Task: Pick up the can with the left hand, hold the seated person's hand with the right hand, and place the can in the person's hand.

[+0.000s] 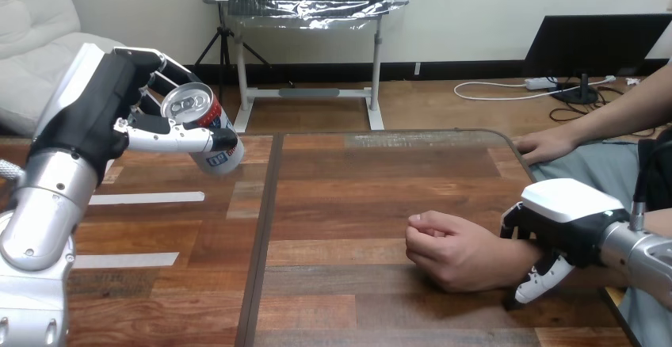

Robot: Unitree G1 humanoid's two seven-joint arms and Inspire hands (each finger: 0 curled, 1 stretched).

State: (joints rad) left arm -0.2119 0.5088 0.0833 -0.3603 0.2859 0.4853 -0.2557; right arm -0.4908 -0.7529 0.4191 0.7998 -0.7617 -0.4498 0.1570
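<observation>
My left hand (103,117) is raised above the table's left side, shut on a silver, red and blue can (202,125). The can is tilted, its top facing the camera, with my thumb across its side. The person's hand (452,252) rests on the table at the right as a loose fist. My right hand (567,220) sits at its wrist, fingers and thumb curled round it. The can is well to the left of the person's hand and higher.
The person's other hand (547,147) lies flat at the table's far right edge. Two white tape strips (147,198) mark the left tabletop. A dark seam (265,236) runs front to back through the wooden table (357,204).
</observation>
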